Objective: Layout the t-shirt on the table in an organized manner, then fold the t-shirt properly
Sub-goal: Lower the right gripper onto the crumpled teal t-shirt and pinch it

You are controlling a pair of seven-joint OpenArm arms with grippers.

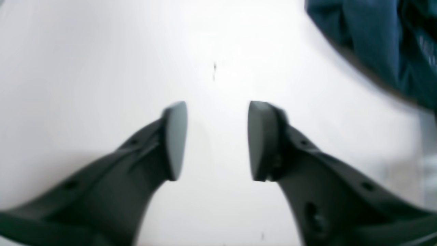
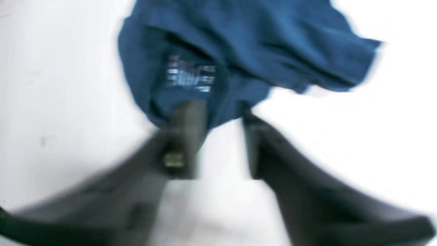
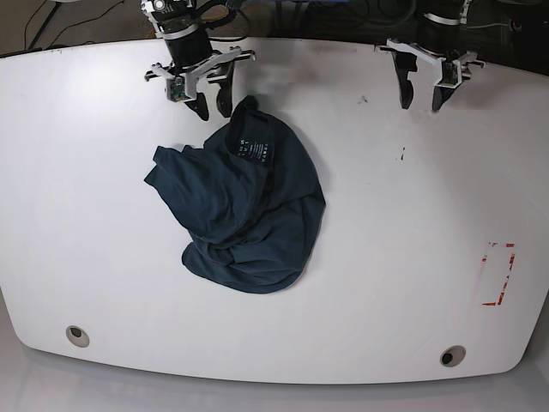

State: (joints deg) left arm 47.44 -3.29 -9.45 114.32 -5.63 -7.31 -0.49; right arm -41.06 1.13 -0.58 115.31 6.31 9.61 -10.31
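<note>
One t-shirt (image 3: 244, 210) lies crumpled in a single heap on the white counter (image 3: 403, 257), left of centre in the base view, its one neck label (image 3: 255, 149) with small white text facing up near the heap's far edge. Two arms stand at the far side of the counter. The right gripper (image 3: 212, 107) hangs just beside the collar end of the shirt; in its wrist view its jaws stand apart with bare counter between them, the fingertips at the cloth's edge and nothing clamped, though the picture is blurred. The left gripper (image 1: 217, 140) is well apart from the shirt, over bare counter, jaws wide and empty. Two round grommet holes (image 3: 77, 335) sit near the counter's near edge, one at each corner. One red tape rectangle (image 3: 497, 275) marks the surface near the left arm's side. A few dark specks (image 3: 401, 156) dot the surface near the left gripper.
</note>
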